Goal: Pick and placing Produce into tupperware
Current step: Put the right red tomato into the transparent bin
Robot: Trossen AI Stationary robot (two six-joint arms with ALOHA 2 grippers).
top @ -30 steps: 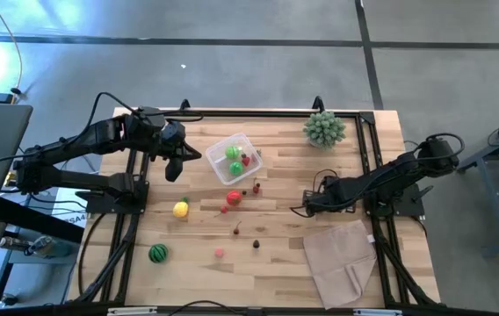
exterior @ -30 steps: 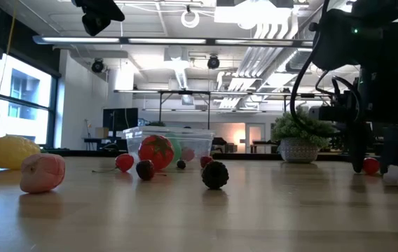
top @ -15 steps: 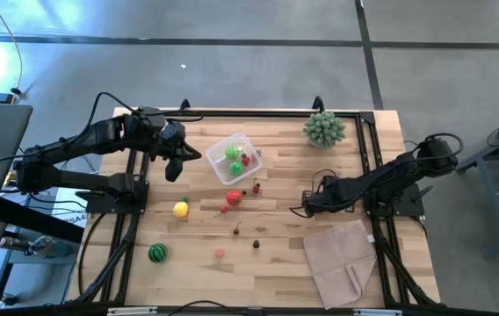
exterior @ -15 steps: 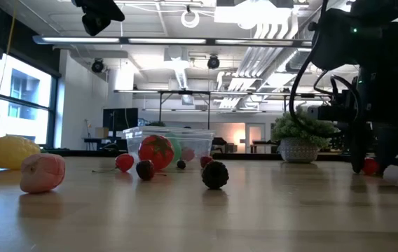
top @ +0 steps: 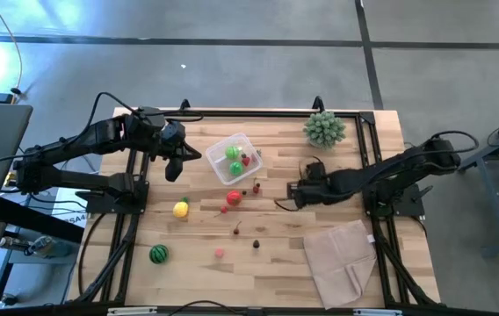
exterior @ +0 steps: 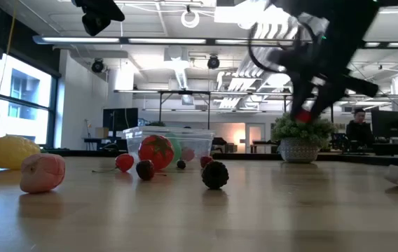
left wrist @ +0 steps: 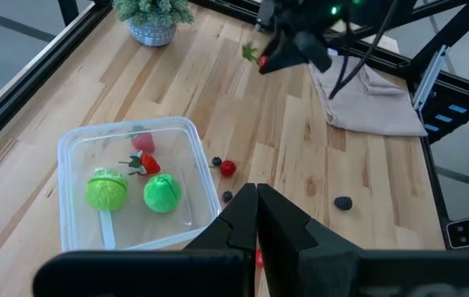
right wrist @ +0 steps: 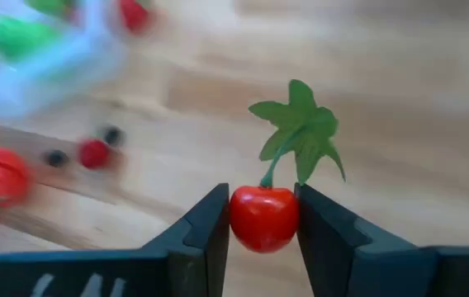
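The clear tupperware tub stands at the table's far middle and holds two green rounds and small red pieces. My right gripper is right of the tub, above the table, shut on a small red tomato with a green leaf. My left gripper hangs shut just left of the tub. On the wood lie a yellow lemon, a striped green melon ball, a red tomato and tiny berries. My right gripper pinches the small red tomato's round body between its two fingers, one on each side. The fingers point toward the table's left. The green leaf and stem stick out beyond the fingertips. The tomato is lifted clear of the table.
A spiky pale-green plant ball in a pot stands at the far right. A beige folded cloth lies at the near right. A pink piece and a dark berry lie near the middle. Black frame rails border the table.
My right gripper has risen off the table with the small red tomato between its fingers and has swung toward the table's left, toward the tub. The left arm has kept still.
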